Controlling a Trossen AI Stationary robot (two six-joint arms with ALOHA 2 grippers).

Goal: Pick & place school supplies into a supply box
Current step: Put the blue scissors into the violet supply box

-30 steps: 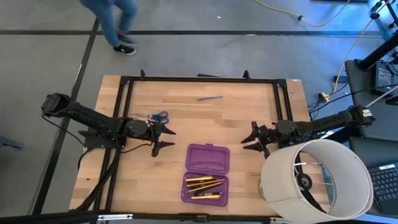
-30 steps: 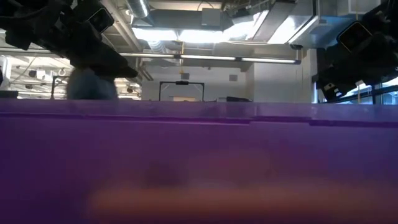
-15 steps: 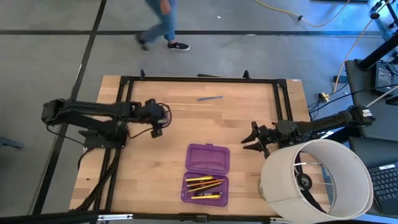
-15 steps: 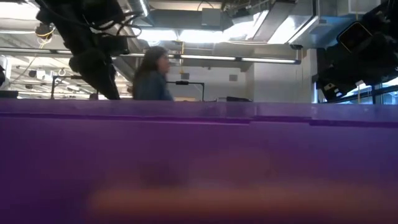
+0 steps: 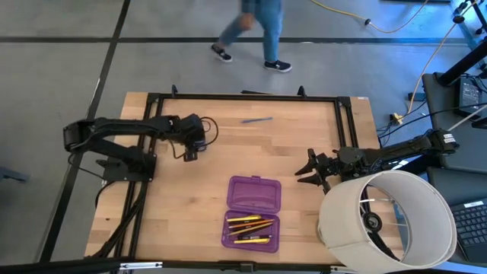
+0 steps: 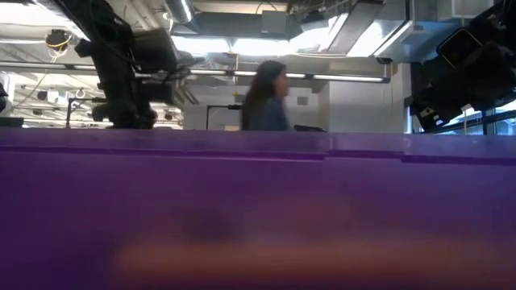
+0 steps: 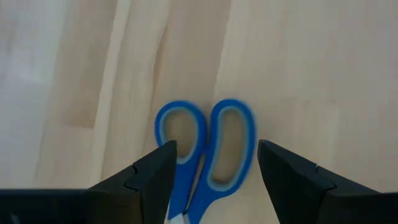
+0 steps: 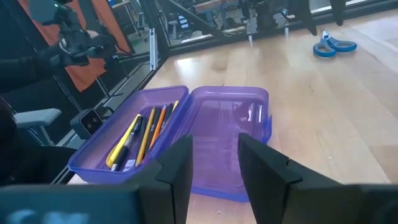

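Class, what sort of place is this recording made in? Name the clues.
Probably a robotics lab or workshop: exposed ceiling ducts, a taped concrete floor with a yellow cable, and a person walking past the wooden table.

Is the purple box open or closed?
Open. The purple box lies spread flat in two halves: pencils fill one half, the other looks empty.

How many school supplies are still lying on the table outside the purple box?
2. The blue-handled scissors lie under the open left gripper, near the table's left side. A blue pen lies near the far edge. Others may be hidden.
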